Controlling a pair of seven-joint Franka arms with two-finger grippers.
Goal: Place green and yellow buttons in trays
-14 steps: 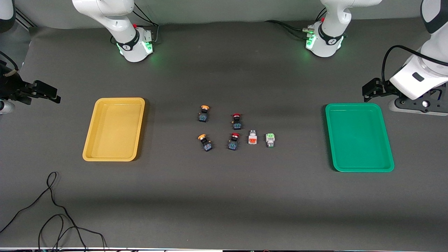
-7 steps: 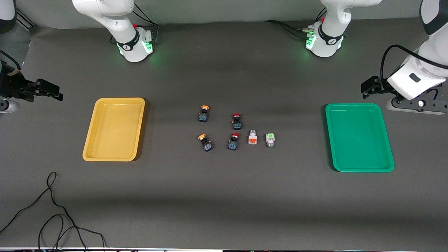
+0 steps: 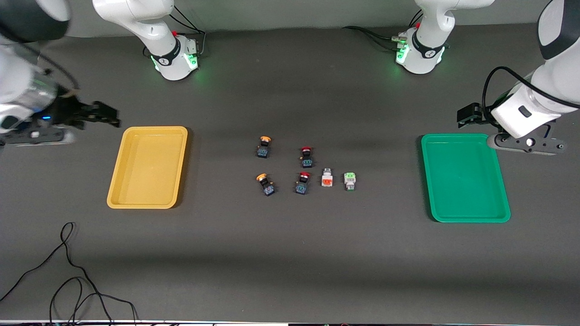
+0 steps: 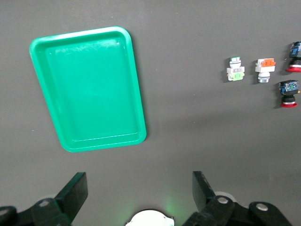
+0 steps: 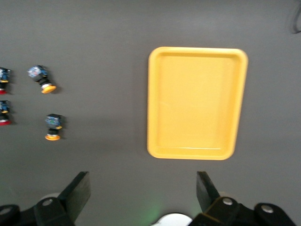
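Table [image 3: 290, 253] surface, dark grey, carries two trays well apart: the yellow tray [image 3: 118, 181] toward the right arm's end and the green tray [image 3: 503, 199] toward the left arm's end, neither holding anything. Between them lies a cluster of six buttons, none yet sorted. The right hand [image 3: 106, 114] hangs over bare table just beside the yellow tray, fingers spread wide and holding nothing; the left hand [image 3: 466, 114] hangs by the green tray's corner, likewise spread and holding nothing. Task items: the green button [image 3: 349, 180], nearest the green tray; the first yellow button [image 3: 264, 146]; the second yellow button [image 3: 265, 184], nearer the front camera. Two red-capped buttons [image 3: 305, 157] and an orange-faced white button [image 3: 326, 178] sit among them and are not to be moved. Recommended procedure for the approach: bring each hand over the cluster, centre the fingers on one body, and descend straight (the orange-faced neighbour lies just beside the green button, so finger clearance looks tight). Limits of view: the right arm appears motion-blurred in the front view, both wrist views show the fingertips, and each wrist view cuts off part of the cluster.
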